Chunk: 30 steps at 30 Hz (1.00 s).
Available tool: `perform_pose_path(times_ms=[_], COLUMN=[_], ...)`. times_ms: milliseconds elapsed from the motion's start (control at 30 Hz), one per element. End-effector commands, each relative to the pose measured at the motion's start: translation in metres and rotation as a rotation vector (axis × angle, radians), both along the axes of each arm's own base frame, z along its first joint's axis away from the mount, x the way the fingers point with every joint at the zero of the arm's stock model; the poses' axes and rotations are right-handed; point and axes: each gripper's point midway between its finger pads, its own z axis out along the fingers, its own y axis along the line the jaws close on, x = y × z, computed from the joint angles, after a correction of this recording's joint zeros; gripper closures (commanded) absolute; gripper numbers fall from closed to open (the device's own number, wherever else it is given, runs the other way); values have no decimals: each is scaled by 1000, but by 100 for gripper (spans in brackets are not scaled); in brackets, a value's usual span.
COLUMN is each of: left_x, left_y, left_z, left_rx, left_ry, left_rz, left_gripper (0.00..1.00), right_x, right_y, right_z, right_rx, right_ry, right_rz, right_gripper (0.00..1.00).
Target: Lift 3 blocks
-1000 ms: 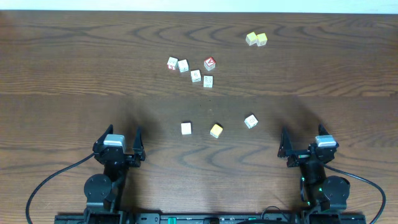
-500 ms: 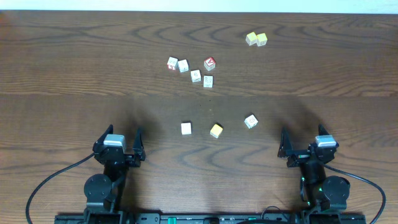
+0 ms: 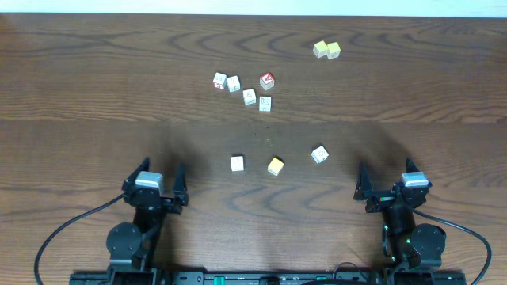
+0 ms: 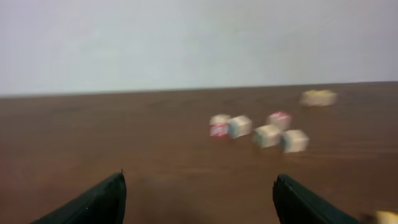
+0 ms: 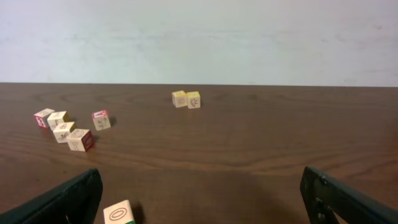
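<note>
Three blocks lie in a loose row on the wooden table: a plain whitish block [image 3: 237, 163], a yellow block [image 3: 275, 166] and a whitish block with a green side [image 3: 319, 153]. My left gripper [image 3: 161, 169] stands open near the front edge, left of the row, with nothing between its fingers. My right gripper [image 3: 384, 168] is open too, right of the row. In the right wrist view the green-sided block [image 5: 118, 213] sits just inside the left finger of the right gripper [image 5: 200, 176]. The left wrist view is blurred; the left gripper [image 4: 199, 182] is empty, and the yellow block [image 4: 385, 216] shows at the bottom right corner.
Further back lies a cluster of whitish cubes [image 3: 249, 96] with a red-faced cube [image 3: 267, 80]. A pair of pale yellow cubes [image 3: 325, 50] sits at the back right. Both groups also show in the wrist views: the cluster [image 5: 68, 130] [image 4: 267, 134] and the pair [image 5: 186, 99].
My left gripper has shifted and turned slightly to the right. The right arm and all the blocks have stayed put.
</note>
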Motion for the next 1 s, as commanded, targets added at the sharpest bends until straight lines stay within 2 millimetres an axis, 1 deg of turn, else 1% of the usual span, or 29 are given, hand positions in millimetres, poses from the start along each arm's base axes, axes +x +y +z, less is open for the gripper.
perform_pose_path(times_ms=[0, 67, 100, 200, 267, 433, 500, 533, 633, 700, 733, 767, 800, 833, 867, 900, 967], left_x=[-14, -16, -20, -38, -46, -50, -52, -52, -43, -36, -31, -26, -18, -9, -5, 0, 7], left_y=[-41, -45, -52, -76, -83, -82, -81, -81, -74, -72, -71, -70, -69, -70, -71, -76, -85], left_z=[6, 9, 13, 33, 42, 65, 80, 84, 98, 103, 107, 110, 115, 119, 122, 128, 139], left_rx=[-18, -19, -17, -1, 13, -2, 1, -1, -19, -28, -32, -39, -49, -55, -57, -68, -92], left_ry=[-30, -42, -59, -149, -200, -249, -261, -256, -183, -118, -79, -44, 18, 80, 114, 162, 204], left_rz=[-253, -279, -324, -497, -554, -550, -548, -543, -494, -480, -474, -470, -464, -467, -477, -512, -586], left_gripper=[24, 24, 24, 24, 24, 24, 24, 24, 24, 24, 24, 24, 24, 24, 24, 24, 24], right_x=[0, 0, -1, -4, -6, -10, -10, -11, -18, -22, -25, -26, -27, -27, -26, -25, -21], right_y=[-3, 0, 7, 22, 29, 30, 30, 30, 33, 35, 35, 35, 34, 34, 34, 34, 35], right_z=[-1, 5, 13, 30, 38, 63, 65, 69, 90, 101, 107, 109, 114, 116, 117, 118, 119], right_rx=[-8, 10, 68, 177, 233, 411, 460, 465, 461, 451, 445, 439, 420, 406, 402, 400, 376], right_ry=[0, -23, -49, -95, -113, -179, -178, -195, -277, -323, -350, -357, -366, -360, -352, -320, -249], right_rz=[-15, -1, 41, 132, 176, 203, 208, 211, 254, 276, 281, 280, 276, 272, 269, 261, 247], right_gripper=[1, 1, 1, 1, 1, 1, 1, 1, 1, 1, 1, 1, 1, 1, 1, 1, 1])
